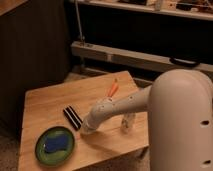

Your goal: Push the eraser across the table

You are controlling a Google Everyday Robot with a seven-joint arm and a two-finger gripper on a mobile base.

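Light wooden planks form the table (47,102), which stands on a speckled floor before dark panels. Closest of all, the robot's bulky white body (182,125) fills the right side, and its white arm (122,106) reaches from there down and to the left over the tabletop.

Nearer than the gripper (85,129) and to its left, a green plate (41,155) sits by the table's near edge, with a blue pad (56,144) lying on it.

The gripper itself is low over the wood at the arm's tip, roughly mid-table. Whether it is released or clenched cannot be told, and it grasps nothing that shows.

The eraser (73,117) lies flat on the table just beside the gripper, to its left and slightly beyond it, long side running away towards the far left. Contact between the two cannot be made out.

To the gripper's right, behind the arm, a small clear cup (127,123) stands upright.

Farther off and to the right of the gripper, an orange carrot-shaped piece (113,89) rests near the table's far edge.

Beyond the table, well past the gripper, a pale metal rail (145,59) crosses the dark background.
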